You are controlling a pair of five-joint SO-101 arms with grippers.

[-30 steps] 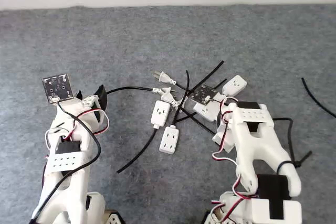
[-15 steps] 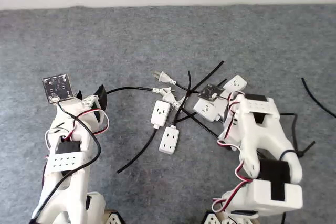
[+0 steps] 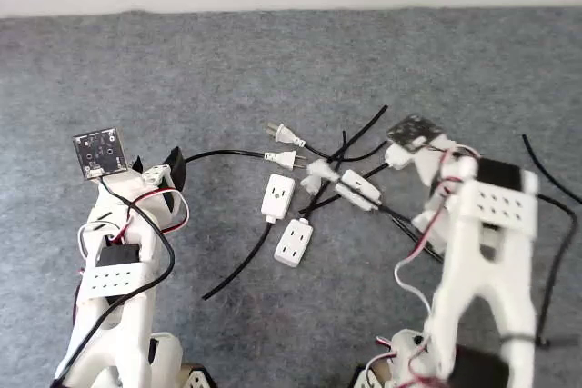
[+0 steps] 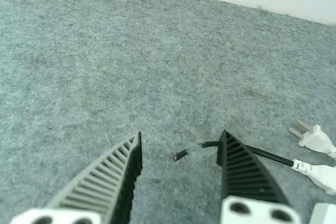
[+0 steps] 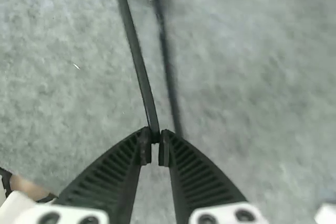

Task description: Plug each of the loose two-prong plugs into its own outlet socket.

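End effector of right arm [image 5: 155, 145] clamps thin black cable [image 5: 137, 56]. Left end effector [image 4: 181, 137] is partly open. White two-prong plugs [image 3: 284, 136] lie loose on grey surface [image 3: 273, 61], 12 o'clock from white outlet sockets [image 3: 276, 196].

A table [image 3: 273, 70] covered in grey felt is carrying a scatter of wiring. Two white plugs [image 3: 284, 134] are lying near its middle, one just beside the other. Two white outlet sockets [image 3: 277, 197] are resting close by, on the side nearer the arms. Black cord [image 3: 238, 270] is trailing across the felt among them, and a separate loose strand [image 3: 544, 168] is lying by the right edge.
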